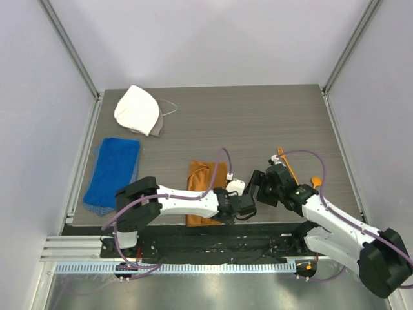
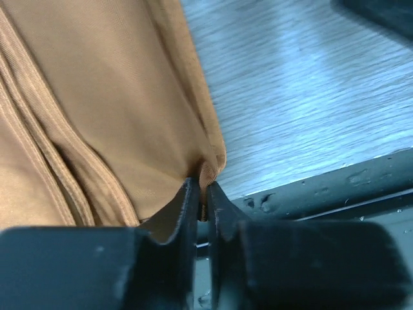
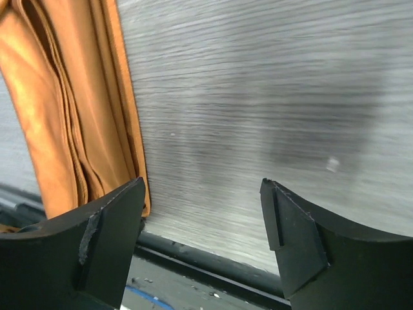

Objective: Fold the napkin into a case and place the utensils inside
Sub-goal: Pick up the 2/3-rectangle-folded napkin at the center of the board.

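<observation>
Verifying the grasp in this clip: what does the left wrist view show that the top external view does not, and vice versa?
Only left wrist: the left fingers pinched shut on a corner of the napkin, near the table edge. Only top external: the blue towel, white cloth and orange utensils. Both: the folded napkin lying on the table.

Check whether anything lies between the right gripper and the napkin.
Nothing visible does. The napkin's long edge lies right beside the open right gripper, with only bare table next to it. The left gripper pinches a napkin corner at the table's near edge.
</observation>
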Motion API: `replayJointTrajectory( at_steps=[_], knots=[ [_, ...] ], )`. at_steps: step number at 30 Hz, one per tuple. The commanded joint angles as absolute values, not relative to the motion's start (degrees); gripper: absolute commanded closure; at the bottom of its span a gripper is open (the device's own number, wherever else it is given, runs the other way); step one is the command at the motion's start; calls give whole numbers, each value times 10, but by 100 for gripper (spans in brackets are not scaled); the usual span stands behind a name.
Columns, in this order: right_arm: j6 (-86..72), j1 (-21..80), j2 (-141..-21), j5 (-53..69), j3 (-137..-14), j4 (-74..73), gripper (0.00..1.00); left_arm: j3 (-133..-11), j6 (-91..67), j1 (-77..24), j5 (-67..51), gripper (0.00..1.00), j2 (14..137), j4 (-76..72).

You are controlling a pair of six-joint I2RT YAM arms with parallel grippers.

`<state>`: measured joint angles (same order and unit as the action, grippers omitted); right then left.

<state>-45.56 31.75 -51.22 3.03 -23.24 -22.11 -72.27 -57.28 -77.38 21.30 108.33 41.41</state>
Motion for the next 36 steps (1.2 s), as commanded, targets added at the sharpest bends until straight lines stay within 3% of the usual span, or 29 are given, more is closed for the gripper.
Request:
replayJointTrajectory(
  at_steps=[1,4,14,21,31,36],
  knots=[
    [-439,316,-564,118,-256,-89,17,-649,-577,-753,213,90,991,339],
    [-462,316,-586,137,-250,-15,8,-571,-580,-744,179,92,919,261],
    [-494,327,-752,175,-306,97,7,-552,-582,-737,179,93,865,247],
    [-490,330,-817,168,-316,137,18,-555,-579,-737,186,93,840,256],
    [-461,325,-889,149,-373,161,52,-555,-570,-733,182,93,832,253],
    [-427,316,-916,130,-411,136,53,-552,-568,-730,169,93,838,240]
  ],
)
